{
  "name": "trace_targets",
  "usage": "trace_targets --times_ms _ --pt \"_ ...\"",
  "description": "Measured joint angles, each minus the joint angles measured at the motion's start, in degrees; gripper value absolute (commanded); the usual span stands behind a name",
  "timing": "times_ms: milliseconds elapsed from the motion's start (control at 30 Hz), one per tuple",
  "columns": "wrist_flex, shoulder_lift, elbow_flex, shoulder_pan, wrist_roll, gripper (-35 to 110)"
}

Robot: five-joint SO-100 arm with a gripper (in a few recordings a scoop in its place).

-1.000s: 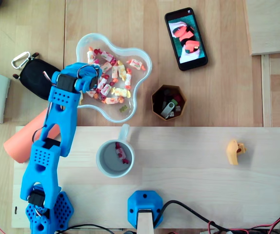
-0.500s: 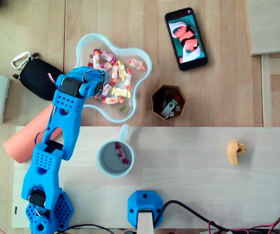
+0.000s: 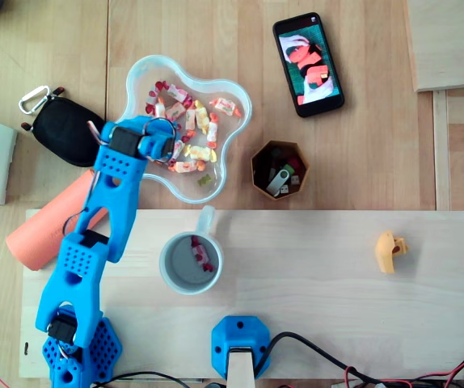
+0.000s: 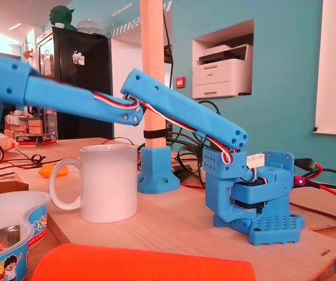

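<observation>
Candies (image 3: 193, 129): wrapped sweets heaped in the clear lobed bowl (image 3: 241, 103), which stands on the table (image 3: 377, 162) just past the pale board (image 3: 321, 275).
Tool (image 3: 167, 148): low over the bowl's left lobe, among the sweets. From above I cannot tell whether it is spread or pinching a wrapper.
Neighbours: white mug (image 3: 190, 263) near the bowl on the board, with one sweet (image 3: 203, 255) inside; hexagonal box (image 3: 280, 170) to the bowl's right in the overhead view.
Step, as judged: picking a single sweet.
Good practice: choose a sweet lying apart from the rest, close on its body rather than a twisted wrapper end, and lift straight up — clear of the rim before any sideways travel.
</observation>
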Motion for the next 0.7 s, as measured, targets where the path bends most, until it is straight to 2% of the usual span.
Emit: trace_targets --times_ms 233,467,700 --pt "0.4 -1.5 0.0 0.0 -0.1 -3" --pt "8.3 5.2 0.0 0.0 -4.8 -3" --pt "7.1 5.7 0.0 0.0 -4.9 -2"
